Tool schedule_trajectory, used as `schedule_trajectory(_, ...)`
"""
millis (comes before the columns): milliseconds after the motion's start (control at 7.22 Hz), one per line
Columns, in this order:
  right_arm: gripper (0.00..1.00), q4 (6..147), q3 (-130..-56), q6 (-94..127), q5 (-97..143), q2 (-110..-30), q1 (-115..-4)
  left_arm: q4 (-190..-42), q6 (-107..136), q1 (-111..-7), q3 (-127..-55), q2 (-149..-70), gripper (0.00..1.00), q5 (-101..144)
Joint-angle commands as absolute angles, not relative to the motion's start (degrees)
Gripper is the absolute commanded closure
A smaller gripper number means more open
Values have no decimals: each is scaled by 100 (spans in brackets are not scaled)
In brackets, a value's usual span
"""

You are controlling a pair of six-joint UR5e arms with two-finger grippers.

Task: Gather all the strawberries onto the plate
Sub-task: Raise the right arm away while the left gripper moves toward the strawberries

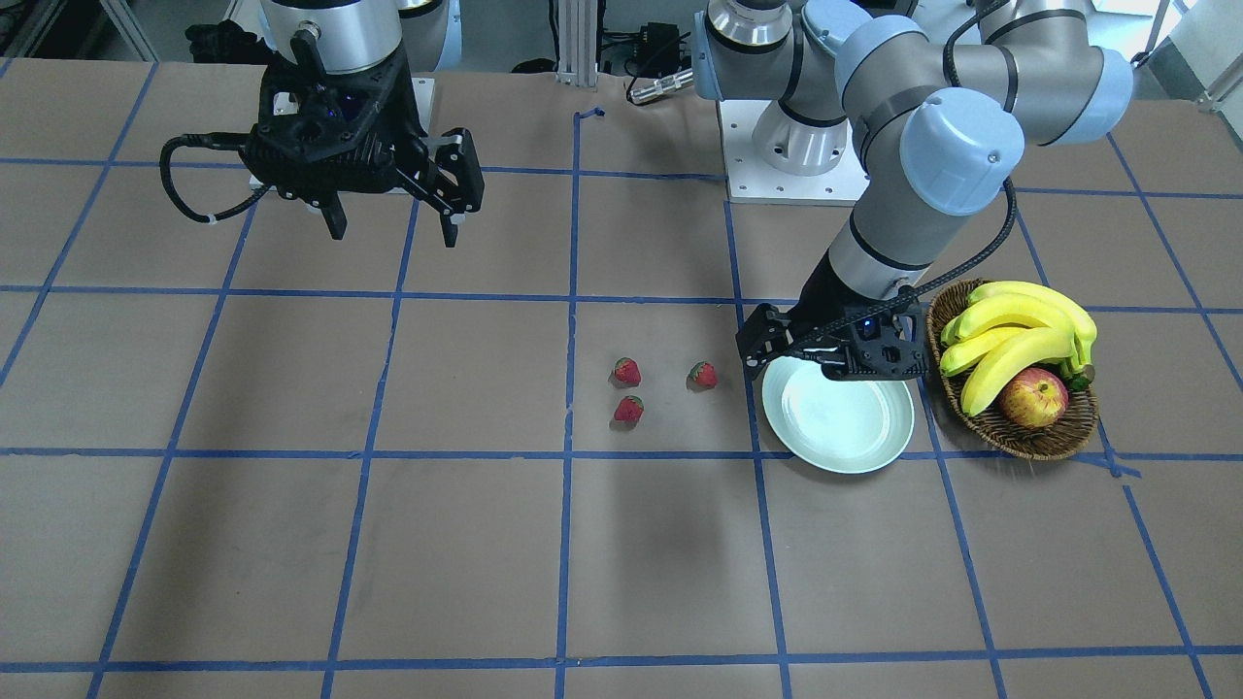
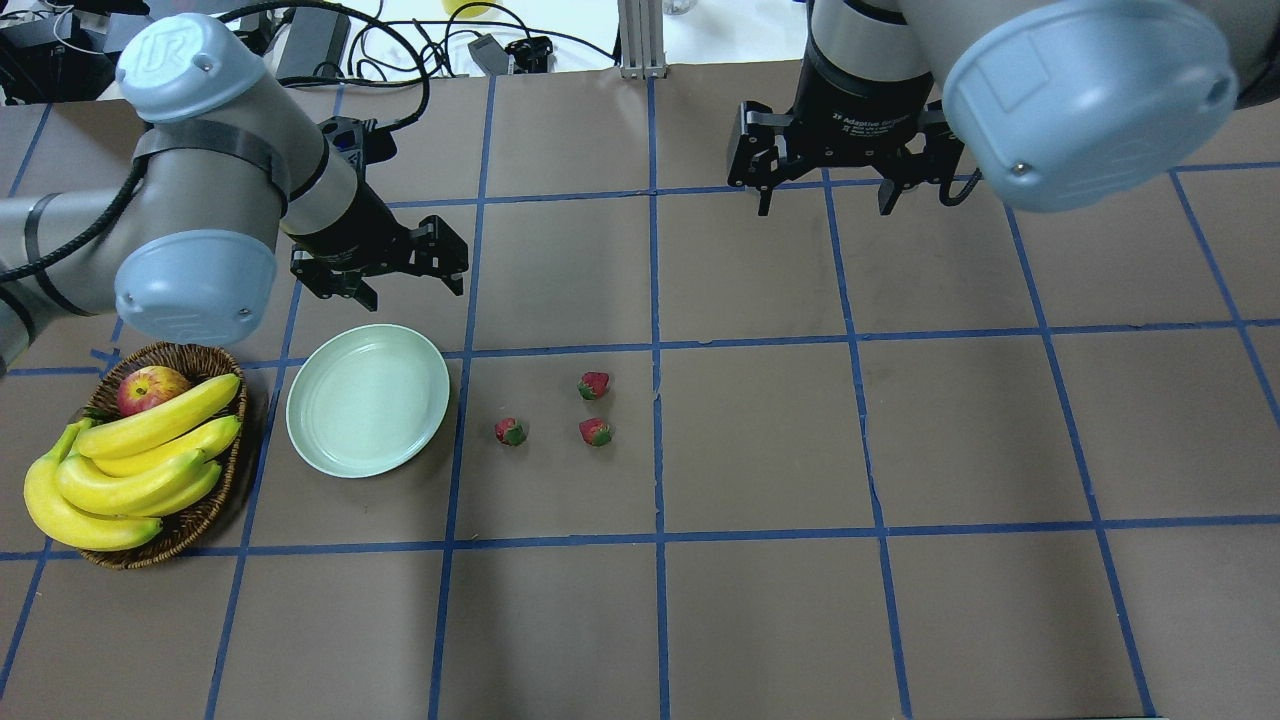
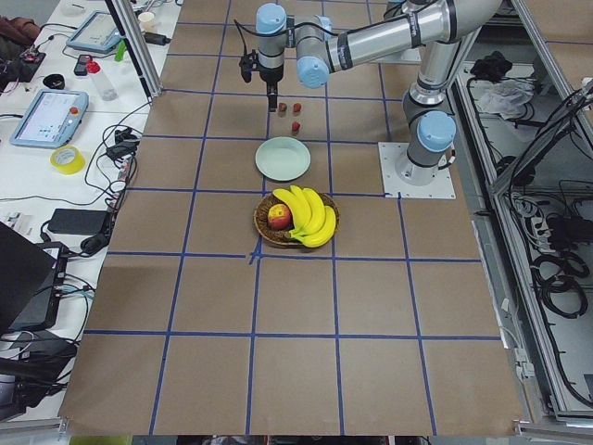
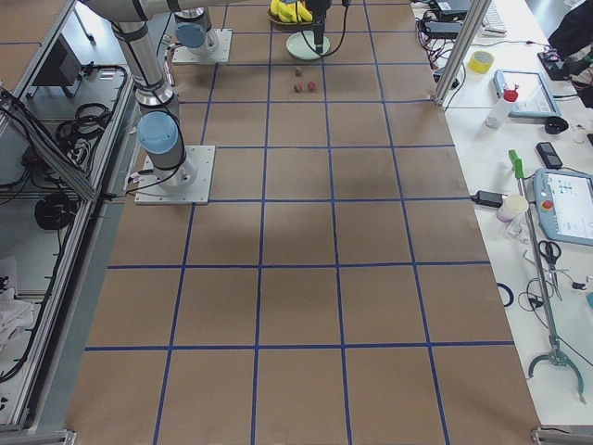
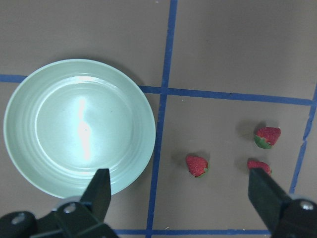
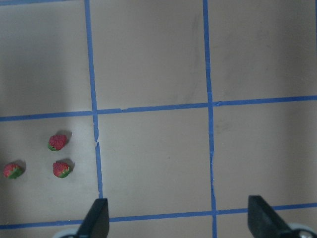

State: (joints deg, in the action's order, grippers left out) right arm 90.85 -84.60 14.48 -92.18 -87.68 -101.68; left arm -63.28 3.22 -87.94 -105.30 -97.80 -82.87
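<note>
Left fingers (image 5: pixel 101 191) spread wide and empty above the bare plate (image 5: pixel 79 99); nothing is collected yet.

All three strawberries lie on the counter (image 2: pixel 760 450) beside the plate and none in it, so every pick and drop is left to do. Nearest strawberry (image 5: pixel 196 165) rests on its side near the rim, long axis flat, green cap turned away from the plate. Far strawberry (image 5: pixel 267 137) has its cap turned back towards the plate. Last strawberry (image 5: pixel 258 166) is half hidden behind one of my fingers, so I cannot tell its heading. Right fingers (image 6: pixel 96 218) are wide and empty too, well apart from the fruit. Beyond the plate sits a basket (image 2: pixel 205 515) of bananas.
</note>
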Motion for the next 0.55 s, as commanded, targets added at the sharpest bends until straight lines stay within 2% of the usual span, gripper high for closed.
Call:
schedule_trajectory(0,0,8632,-8376,1117,-9194,-8841,-9655,-5383,290,-9060,-10538,-10281,0,-8227)
schedule_trajectory(415,0,8700,-8463,791,-9150,-8903,-9439,-4845,290,-9780,-10556,-10792,0,-8192)
